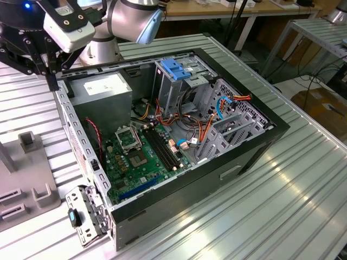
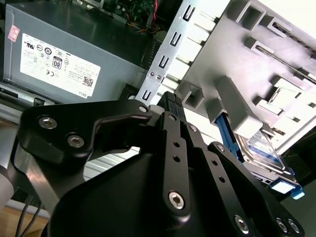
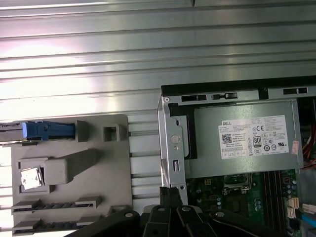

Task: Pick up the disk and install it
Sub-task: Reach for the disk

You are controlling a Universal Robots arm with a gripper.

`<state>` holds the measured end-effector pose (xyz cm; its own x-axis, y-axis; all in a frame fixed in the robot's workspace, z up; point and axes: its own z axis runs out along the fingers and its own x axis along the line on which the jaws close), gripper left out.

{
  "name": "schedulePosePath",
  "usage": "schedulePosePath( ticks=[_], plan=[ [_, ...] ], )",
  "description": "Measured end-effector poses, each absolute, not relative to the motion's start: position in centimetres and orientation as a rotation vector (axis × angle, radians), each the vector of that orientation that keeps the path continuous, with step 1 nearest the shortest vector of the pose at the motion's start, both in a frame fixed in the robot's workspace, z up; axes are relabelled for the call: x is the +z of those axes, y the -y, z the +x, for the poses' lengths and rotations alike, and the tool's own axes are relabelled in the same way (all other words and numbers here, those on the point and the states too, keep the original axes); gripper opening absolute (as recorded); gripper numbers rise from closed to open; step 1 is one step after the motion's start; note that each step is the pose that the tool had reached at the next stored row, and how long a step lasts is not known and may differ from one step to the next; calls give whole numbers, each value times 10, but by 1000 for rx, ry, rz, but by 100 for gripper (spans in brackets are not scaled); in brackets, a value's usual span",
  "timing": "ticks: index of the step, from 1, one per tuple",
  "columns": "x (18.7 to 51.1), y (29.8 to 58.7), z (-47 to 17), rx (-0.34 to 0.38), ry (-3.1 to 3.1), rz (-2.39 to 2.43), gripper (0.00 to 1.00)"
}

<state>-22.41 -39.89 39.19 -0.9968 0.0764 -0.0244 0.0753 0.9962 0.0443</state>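
Second wrist view: the gripper [image 2: 171, 100] has its claw pressed together, empty, by the rim of the computer case [image 2: 163, 59], while the disk [image 2: 260, 148] stands slotted in the grey rack [image 2: 234, 54] beside the case. Risk — closed and off-target, it could strike rack or rim on approach; the disk is largely hidden by rack and gripper body.

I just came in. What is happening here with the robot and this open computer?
A robot arm is working over an open computer case on a ribbed metal table. Its gripper hangs above the case's edge, near the grey power supply. The disk, in its blue carrier, sits in a grey holder beside the case, apart from the gripper, so it is not yet picked up.
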Motion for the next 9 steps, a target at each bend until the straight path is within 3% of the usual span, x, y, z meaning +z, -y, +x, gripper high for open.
schedulePosePath(
  ticks=[9],
  plan=[
    [392,399,-238,68,-3112,118,11]
  ],
)
